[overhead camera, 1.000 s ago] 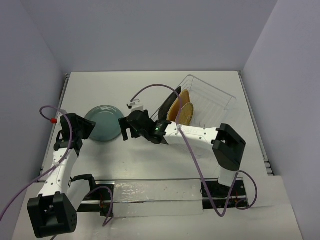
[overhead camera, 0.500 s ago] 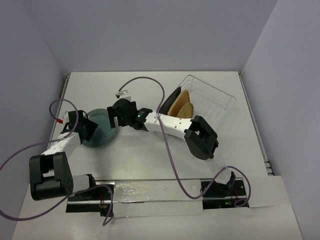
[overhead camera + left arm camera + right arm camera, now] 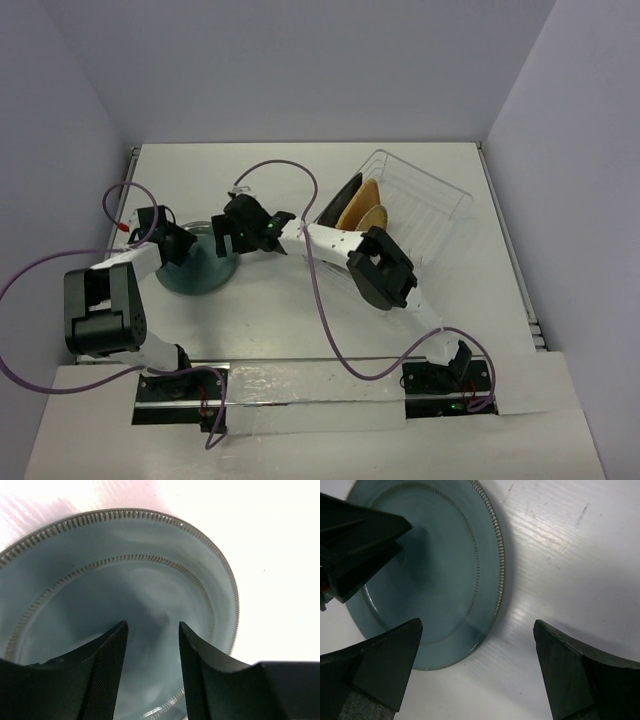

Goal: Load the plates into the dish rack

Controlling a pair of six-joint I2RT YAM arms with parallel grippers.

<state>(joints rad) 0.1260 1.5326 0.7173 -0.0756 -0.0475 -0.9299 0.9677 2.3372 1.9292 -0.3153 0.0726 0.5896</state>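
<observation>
Over on the counter's (image 3: 290,180) left, the teal-grey plate (image 3: 205,275) lies flat. Left fingers (image 3: 107,672) hang partly apart above its middle, right fingers (image 3: 382,657) spread wide over its rim. Three other plates (image 3: 362,212) stand in the dish rack (image 3: 440,200).

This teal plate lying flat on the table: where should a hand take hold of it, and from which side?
Probably by its ribbed rim, coming from the side nearer the dish rack. The teal plate lies flat, so only the thin rim offers a pinch, and the open right hand straddles that edge.
</observation>
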